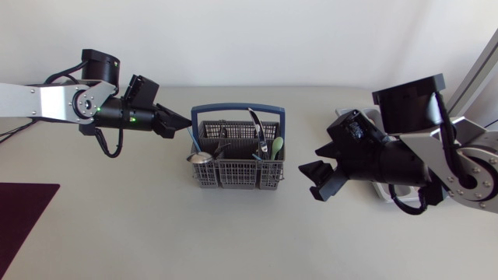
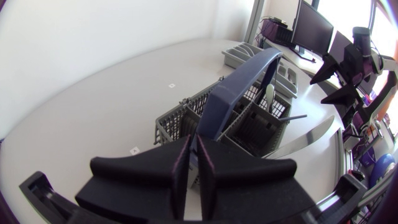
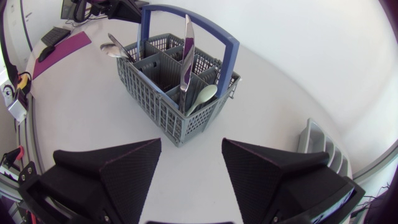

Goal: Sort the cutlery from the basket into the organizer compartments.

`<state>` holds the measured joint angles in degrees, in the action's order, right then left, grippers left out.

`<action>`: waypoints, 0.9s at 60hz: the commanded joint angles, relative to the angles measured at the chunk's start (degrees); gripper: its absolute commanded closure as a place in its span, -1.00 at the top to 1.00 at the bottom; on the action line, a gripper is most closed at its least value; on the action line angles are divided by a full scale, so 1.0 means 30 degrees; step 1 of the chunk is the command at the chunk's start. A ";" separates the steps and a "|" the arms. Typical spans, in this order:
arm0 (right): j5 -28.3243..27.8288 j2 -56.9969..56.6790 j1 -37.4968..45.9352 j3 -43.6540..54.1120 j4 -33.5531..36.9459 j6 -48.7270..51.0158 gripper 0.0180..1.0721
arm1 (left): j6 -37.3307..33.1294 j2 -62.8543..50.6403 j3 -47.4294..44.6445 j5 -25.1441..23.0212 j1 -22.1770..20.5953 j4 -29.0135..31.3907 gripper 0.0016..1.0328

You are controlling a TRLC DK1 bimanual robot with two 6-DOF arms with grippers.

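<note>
The grey cutlery basket (image 1: pixel 233 165) with a blue handle (image 1: pixel 237 107) stands mid-table. It holds an upright knife (image 1: pixel 257 126), a green spoon (image 1: pixel 277 146) and a metal spoon (image 1: pixel 200 156) that leans out at its left end. My left gripper (image 1: pixel 185 123) is at the handle's left end. In the left wrist view its fingers (image 2: pixel 182 165) are pressed together just short of the handle. My right gripper (image 3: pixel 189 165) hangs open to the right of the basket (image 3: pixel 165 102), nothing between its fingers. The grey organizer (image 1: pixel 383 193) is mostly hidden under my right arm.
A dark purple mat (image 1: pixel 23 214) lies at the table's front left corner. In the right wrist view, one end of the organizer (image 3: pixel 320 146) shows beside my right gripper. Bare table lies between the basket and the front edge.
</note>
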<state>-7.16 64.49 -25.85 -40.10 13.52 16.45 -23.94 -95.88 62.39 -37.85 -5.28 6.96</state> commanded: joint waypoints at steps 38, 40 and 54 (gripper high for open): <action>0.0687 -0.1428 -0.1199 0.0680 0.0767 -0.0326 0.36 | -0.0339 0.7115 -0.2955 0.3123 -0.2108 -0.0973 -0.93; 0.0775 -0.1545 -0.1346 0.0680 0.0826 -0.0326 0.36 | -0.0339 0.7437 -0.2633 0.3269 -0.2313 -0.0533 -0.93; 0.0980 -0.2863 -0.1932 -0.0170 0.1851 -0.0297 0.36 | 0.0071 0.9634 0.0209 0.3269 -0.2606 0.2836 -0.93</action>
<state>-4.62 57.89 -30.83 -39.64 17.65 16.47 -24.18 -70.32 58.33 -28.18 -12.84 13.65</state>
